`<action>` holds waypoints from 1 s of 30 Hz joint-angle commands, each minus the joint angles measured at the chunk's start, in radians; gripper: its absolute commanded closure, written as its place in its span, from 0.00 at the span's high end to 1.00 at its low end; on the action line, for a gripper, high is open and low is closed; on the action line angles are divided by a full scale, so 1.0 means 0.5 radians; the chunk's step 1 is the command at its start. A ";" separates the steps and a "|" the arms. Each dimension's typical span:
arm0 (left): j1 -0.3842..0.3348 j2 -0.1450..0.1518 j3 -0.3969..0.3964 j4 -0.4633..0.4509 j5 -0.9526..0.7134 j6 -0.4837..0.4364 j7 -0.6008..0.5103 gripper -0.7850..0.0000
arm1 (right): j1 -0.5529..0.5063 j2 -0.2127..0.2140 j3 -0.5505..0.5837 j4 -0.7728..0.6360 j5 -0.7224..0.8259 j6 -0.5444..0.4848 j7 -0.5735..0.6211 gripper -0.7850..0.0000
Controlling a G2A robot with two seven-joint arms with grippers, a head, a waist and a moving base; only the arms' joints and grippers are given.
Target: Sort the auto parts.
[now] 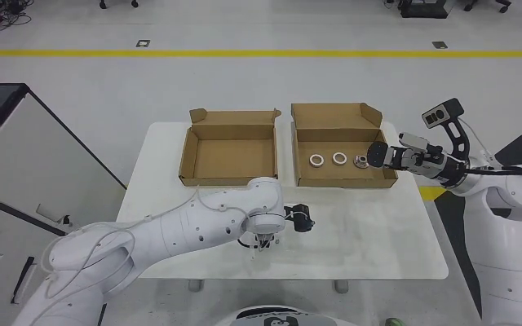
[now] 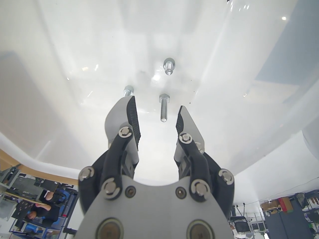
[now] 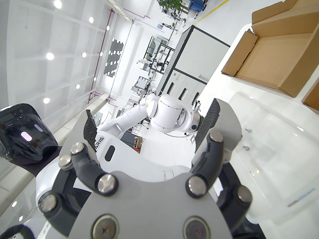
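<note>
Three steel bolts lie in a shallow clear tray (image 3: 274, 155) at the near middle of the surface (image 1: 367, 236). The hex-head bolt (image 2: 164, 109) lies lengthwise in line with the gap between the spread fingers of the left end effector (image 2: 156, 104), and neither finger touches it. A short bolt (image 2: 169, 66) lies a little beyond it, apart from it. A third bolt (image 2: 128, 90) sits right at one fingertip and is partly hidden behind it. The left end effector is released and holds nothing; it hangs low over the tray, pointing down.

On the far side of the surface two open cardboard boxes stand side by side, close together. The left box (image 1: 231, 159) has a bare floor. The right box (image 1: 338, 134) holds three ring-shaped parts in a row: the left ring (image 1: 316, 160), the middle ring (image 1: 339, 158) and the right ring (image 1: 360, 160). The right end effector (image 1: 377, 155) is held high above the surface, pointing sideways. It too is released, its fingers wide apart with nothing between them.
</note>
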 commanded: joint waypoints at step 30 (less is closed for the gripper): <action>-0.034 0.005 0.000 -0.121 -0.006 0.000 0.000 0.52 | 0.000 0.000 0.000 0.000 0.000 0.000 0.000 1.00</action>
